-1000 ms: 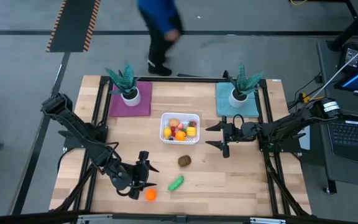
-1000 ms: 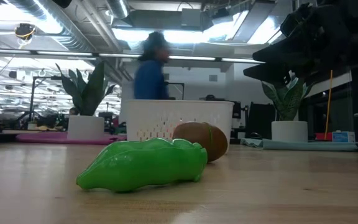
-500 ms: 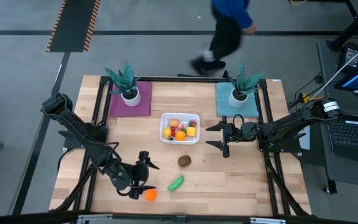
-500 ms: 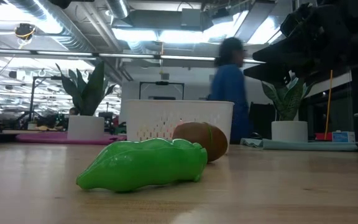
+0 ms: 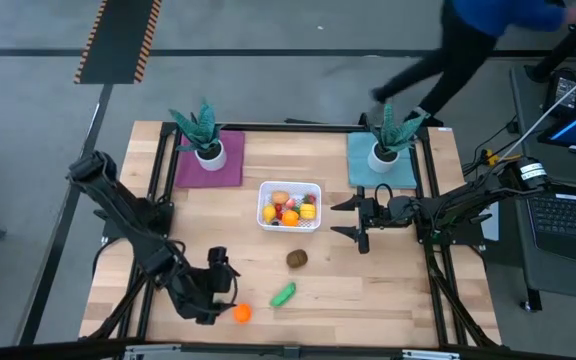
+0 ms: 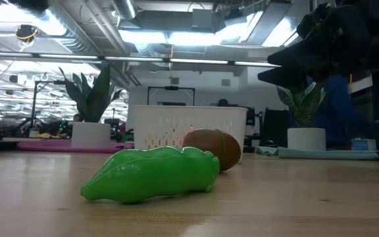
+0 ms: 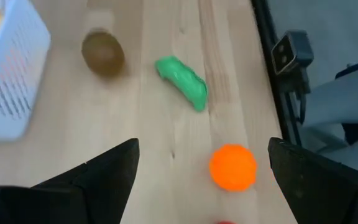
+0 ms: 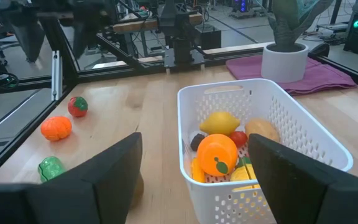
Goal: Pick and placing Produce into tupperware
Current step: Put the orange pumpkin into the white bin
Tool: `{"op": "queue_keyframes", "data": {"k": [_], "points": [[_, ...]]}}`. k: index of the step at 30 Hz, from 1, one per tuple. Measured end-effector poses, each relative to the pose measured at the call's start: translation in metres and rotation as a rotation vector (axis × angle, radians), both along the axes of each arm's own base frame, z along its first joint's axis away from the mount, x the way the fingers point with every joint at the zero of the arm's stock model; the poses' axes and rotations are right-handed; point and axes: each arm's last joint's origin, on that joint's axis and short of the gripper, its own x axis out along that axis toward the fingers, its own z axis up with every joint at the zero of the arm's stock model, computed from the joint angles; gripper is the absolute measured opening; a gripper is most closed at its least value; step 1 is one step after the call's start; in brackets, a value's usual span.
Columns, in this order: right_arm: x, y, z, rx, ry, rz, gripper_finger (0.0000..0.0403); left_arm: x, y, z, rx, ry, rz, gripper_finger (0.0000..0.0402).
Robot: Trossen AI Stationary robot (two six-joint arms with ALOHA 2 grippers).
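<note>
My left gripper (image 5: 218, 290) is in the lower left of the high view, well above the counter (image 5: 388, 290). Its fingers (image 7: 104, 174) are wide open and hold nothing. In my left wrist view the orange piece (image 7: 233, 167) lies on the wood between the two fingers, a little nearer to the one on the picture's right side, and it touches neither of them. In the high view this orange piece is just to the right of the gripper. The green elongated piece (image 5: 284, 294) lies further right, and the brown piece (image 5: 297, 259) is above it, near the lower right corner of the tupperware (image 5: 289, 205).

The tupperware stands in the middle of the high view. It already contains several yellow, orange and red pieces.

My right gripper (image 5: 353, 219) waits just to the right of the tupperware. Its fingers (image 8: 98, 180) are open and empty.

A small red piece (image 8: 78, 106) lies close to the orange one in my right wrist view.
</note>
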Motion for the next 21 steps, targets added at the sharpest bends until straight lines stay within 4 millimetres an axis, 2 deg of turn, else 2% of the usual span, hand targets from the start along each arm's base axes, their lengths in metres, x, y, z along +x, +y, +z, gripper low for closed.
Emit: {"op": "queue_keyframes", "data": {"k": [7, 16, 21], "points": [[0.0, 0.0, 0.0, 0.0, 0.0, 0.0, 0.0294, 0.01, -0.013, -0.022, -0.032, 0.159, -0.011, 0.0346], [0.0, 0.0, 0.0, 0.001, 0.0, 0.0, 0.0294, 0.037, -0.04, -0.021, 0.035, 0.289, 0.007, 0.0346], [0.0, 0.0, 0.0, 0.001, 0.0, 0.0, 0.0294, 0.058, -0.053, -0.022, 0.041, 0.326, 0.015, 0.0346]]}}
